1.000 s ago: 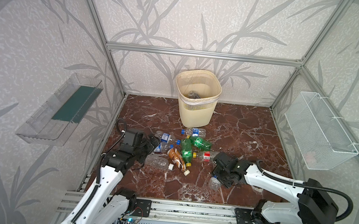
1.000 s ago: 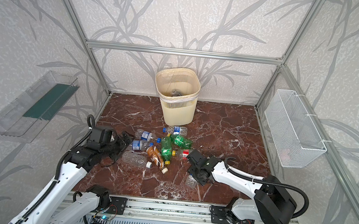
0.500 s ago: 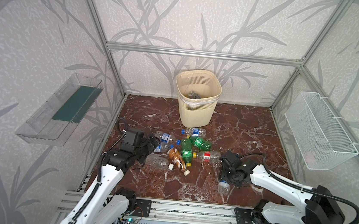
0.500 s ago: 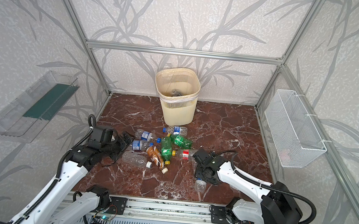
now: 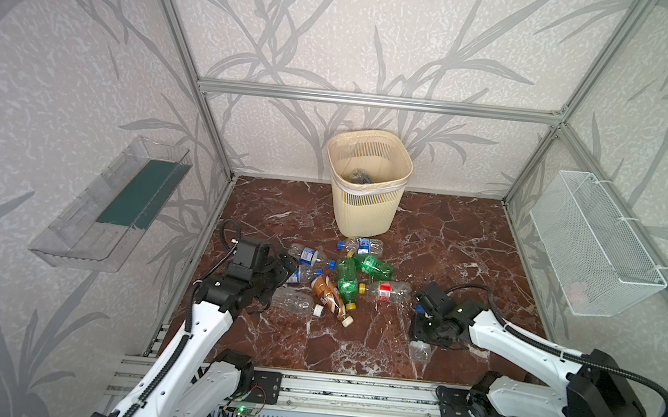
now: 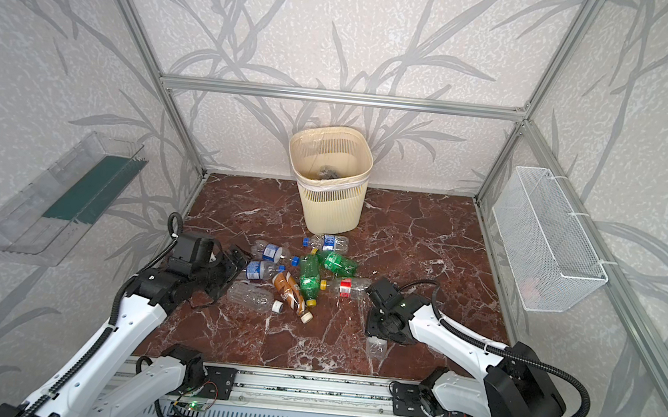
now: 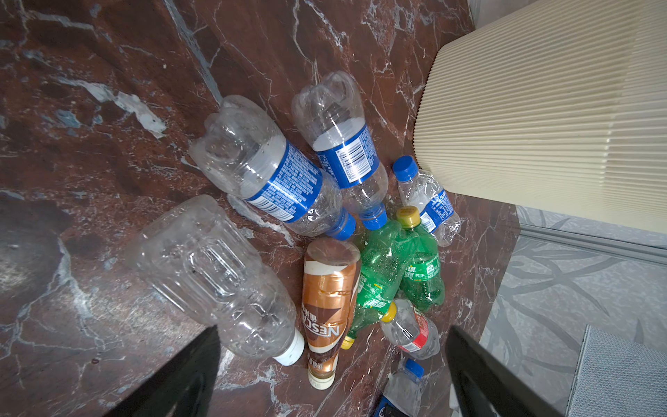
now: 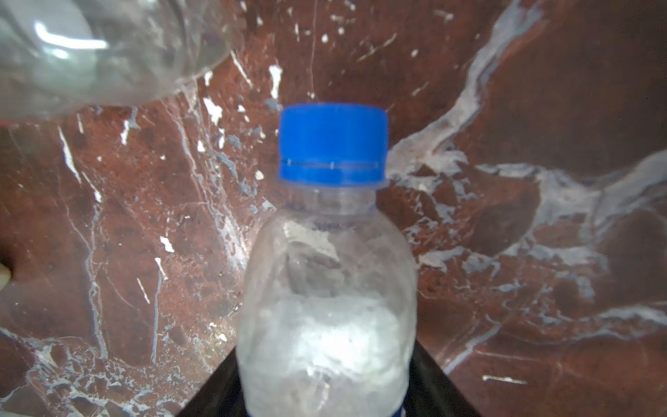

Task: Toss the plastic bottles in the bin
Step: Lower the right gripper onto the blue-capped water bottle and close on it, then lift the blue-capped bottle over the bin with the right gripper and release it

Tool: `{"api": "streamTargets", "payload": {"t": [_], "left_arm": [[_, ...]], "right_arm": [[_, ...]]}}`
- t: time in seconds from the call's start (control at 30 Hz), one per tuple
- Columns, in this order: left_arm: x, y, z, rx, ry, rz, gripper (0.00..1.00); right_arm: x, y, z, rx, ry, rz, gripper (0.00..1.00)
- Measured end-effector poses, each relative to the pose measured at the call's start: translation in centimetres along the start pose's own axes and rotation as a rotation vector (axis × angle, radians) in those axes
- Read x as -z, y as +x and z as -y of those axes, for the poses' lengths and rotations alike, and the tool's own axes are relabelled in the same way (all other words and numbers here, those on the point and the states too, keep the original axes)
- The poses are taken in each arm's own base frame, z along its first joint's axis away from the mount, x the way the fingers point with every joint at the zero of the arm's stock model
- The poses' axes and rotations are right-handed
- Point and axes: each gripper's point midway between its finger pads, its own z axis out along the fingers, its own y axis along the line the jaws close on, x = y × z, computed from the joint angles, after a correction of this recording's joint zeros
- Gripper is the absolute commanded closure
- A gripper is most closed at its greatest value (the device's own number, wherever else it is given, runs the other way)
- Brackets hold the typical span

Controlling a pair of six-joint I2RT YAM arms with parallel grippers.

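The held bottle [image 8: 326, 289], clear with a blue cap, lies lengthwise between the fingers of the right claw [image 8: 325, 364]. The claw is clenched on its body, a black finger against each side, with the cap pointing out past the tips. It sits low over the floor [image 8: 541, 108], and I cannot tell whether it is lifted. Just past the cap and off to one side is the base of the red-label bottle [image 5: 389, 291].

The pile [image 5: 338, 272] lies between the two claws, nearer the left one. The left claw [image 7: 334, 335] is released, its fingers spread wide with nothing between them. Straight ahead of its tips are the brown bottle [image 7: 326, 307] and the white-capped bottle [image 7: 216, 278], which lies just beside one finger. The bin [image 5: 365, 216] stands upright beyond the pile, well apart from both claws.
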Motion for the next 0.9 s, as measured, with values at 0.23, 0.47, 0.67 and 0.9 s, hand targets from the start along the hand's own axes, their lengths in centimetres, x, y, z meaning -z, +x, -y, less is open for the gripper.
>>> {"api": "streamTargets", "payload": {"t": [0.23, 0.47, 0.67, 0.9], "left_arm": [[0.0, 0.0, 0.0, 0.0, -0.002, 0.0, 0.03], [0.0, 0.0, 0.0, 0.0, -0.002, 0.0, 0.03], [-0.1, 0.0, 0.0, -0.001, -0.005, -0.001, 0.03], [0.0, -0.3, 0.3, 0.001, -0.008, 0.005, 0.04]], "right_arm": [[0.8, -0.1, -0.3, 0.002, -0.026, 0.02, 0.52], [2.5, -0.7, -0.1, -0.003, -0.053, 0.087, 0.52], [4.9, -2.3, -0.1, -0.023, -0.089, 0.16, 0.52], [18.9, -14.5, -7.7, 0.001, -0.302, 0.448, 0.49]]}}
